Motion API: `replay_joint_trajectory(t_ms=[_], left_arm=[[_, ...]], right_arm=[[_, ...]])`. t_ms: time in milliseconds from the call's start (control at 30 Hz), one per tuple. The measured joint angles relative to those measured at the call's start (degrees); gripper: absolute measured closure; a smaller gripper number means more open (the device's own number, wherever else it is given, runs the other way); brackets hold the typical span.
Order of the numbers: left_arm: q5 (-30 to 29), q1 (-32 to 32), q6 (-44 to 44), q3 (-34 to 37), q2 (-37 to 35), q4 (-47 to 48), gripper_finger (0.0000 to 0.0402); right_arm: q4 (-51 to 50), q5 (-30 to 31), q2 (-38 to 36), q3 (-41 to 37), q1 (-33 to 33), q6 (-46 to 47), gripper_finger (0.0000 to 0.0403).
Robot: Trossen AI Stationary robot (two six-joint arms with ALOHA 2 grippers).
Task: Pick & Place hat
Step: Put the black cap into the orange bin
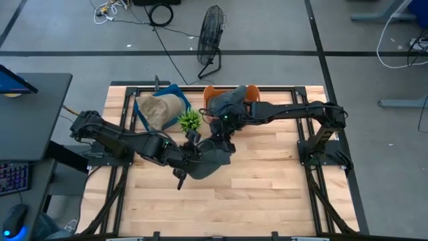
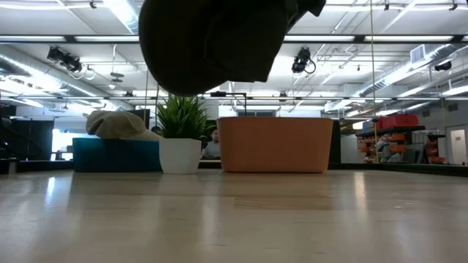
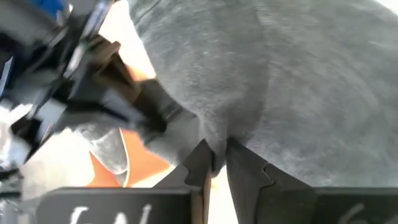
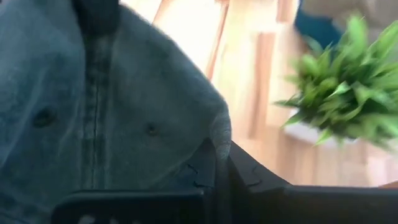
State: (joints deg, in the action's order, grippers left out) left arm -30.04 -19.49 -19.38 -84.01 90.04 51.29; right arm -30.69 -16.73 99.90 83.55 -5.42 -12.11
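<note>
High view, read from the left: the left gripper (image 1: pixel 194 148) reaches in toward the table's middle and is clamped on the edge of the grey hat (image 1: pixel 212 155); its wrist view shows both dark fingers (image 3: pixel 200 163) pinched onto a fold of the grey cloth. Behind it, at the far side, a tan hat (image 1: pixel 159 110) lies on a blue box (image 1: pixel 172 90), with a small potted plant (image 1: pixel 190 120) just beside it and an orange bin (image 1: pixel 212 92) further right. The right gripper (image 1: pixel 224 137) comes from the right and is also closed on the grey hat, its fingers (image 4: pixel 214 163) gripping the crown's edge in its own wrist view. The low view shows the hat (image 2: pixel 208 44) hanging clear of the table (image 2: pixel 234 219), so the pick appears done and the hat is carried between both arms; placing it is what is left, and the pictures do not say which container is the target, though the orange bin seems likely. Something dark sits in or over that bin beneath the right arm, but cannot be identified. The hat's top is cut off in the low view.
</note>
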Motion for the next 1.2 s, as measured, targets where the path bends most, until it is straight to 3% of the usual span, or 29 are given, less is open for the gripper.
replay_joint_trajectory(t_ms=[300, 467, 567, 867, 1033, 1200], left_arm=[[1.2, 0.1, 5.4, 0.0, 0.0, -1.0, 0.029], [2.3, 0.1, 10.3, 0.0, 0.0, -2.0, 0.0247], [2.7, 0.1, 11.8, 0.0, 0.0, -2.1, 0.0224], [-10.4, 0.1, 22.0, 0.0, 0.0, -1.8, 0.0208], [-14.5, 0.8, 24.7, 0.0, 0.0, -1.8, 0.0213], [-14.5, 2.0, 24.8, 0.0, 0.0, -1.9, 0.0213]], right_arm=[[-4.7, -0.8, 0.0, 0.0, 1.2, 3.6, 0.0394], [-5.0, 4.2, 0.0, 0.0, 1.1, 5.6, 0.0394], [-5.1, 3.6, -0.2, 0.0, 1.1, 5.6, 0.0394], [-11.1, 3.0, -6.7, 0.0, 1.6, 7.2, 0.0395], [-17.5, 15.7, -15.6, 0.0, 1.4, 4.2, 0.0395], [-23.0, 28.5, -24.5, 0.0, -1.5, -6.9, 0.0395]])
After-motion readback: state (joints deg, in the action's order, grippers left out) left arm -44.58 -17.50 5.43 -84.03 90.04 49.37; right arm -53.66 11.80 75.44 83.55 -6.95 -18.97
